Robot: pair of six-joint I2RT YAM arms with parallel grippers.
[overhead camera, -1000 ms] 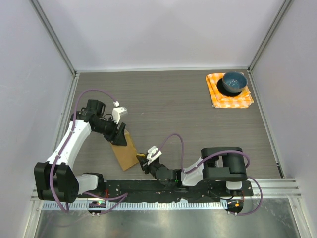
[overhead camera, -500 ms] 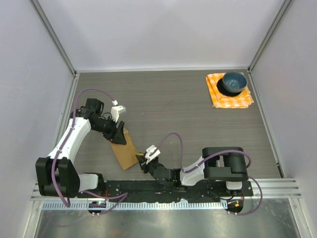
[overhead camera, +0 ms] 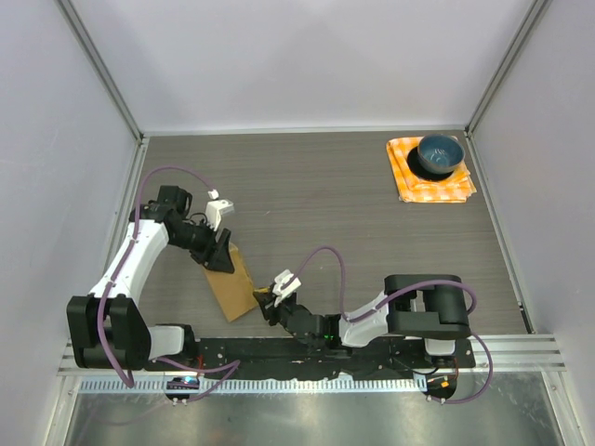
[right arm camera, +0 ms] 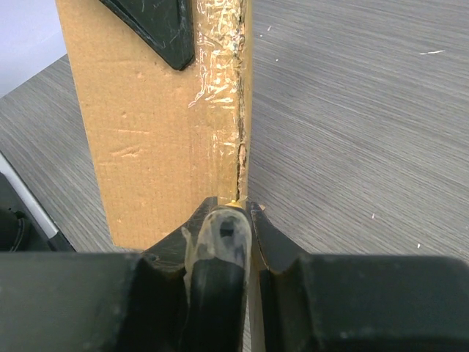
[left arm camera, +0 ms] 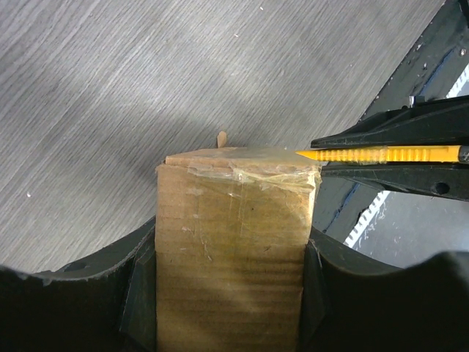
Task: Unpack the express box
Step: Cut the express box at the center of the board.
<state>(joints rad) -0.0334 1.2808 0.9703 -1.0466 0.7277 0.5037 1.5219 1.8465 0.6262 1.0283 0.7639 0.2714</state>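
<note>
Your surface (overhead camera: 325, 195) is grey wood-grain, boxed in by plain pale walls (overhead camera: 297, 56) on three sides, with a metal rail (overhead camera: 521, 348) along the near edge. In the far right corner an orange checked cloth (overhead camera: 457, 190) lies flat with a blue bowl (overhead camera: 439, 154) on it, well apart from both arms. The express box (overhead camera: 232, 283) sits near left, close to the arm bases. Your left hand (overhead camera: 221, 251) clamps it, one finger on each side. Your right hand (overhead camera: 271, 299) is narrow, gripping a yellow tool (left arm camera: 381, 155) whose tip touches the box's near corner at the taped seam (right arm camera: 216, 81).
</note>
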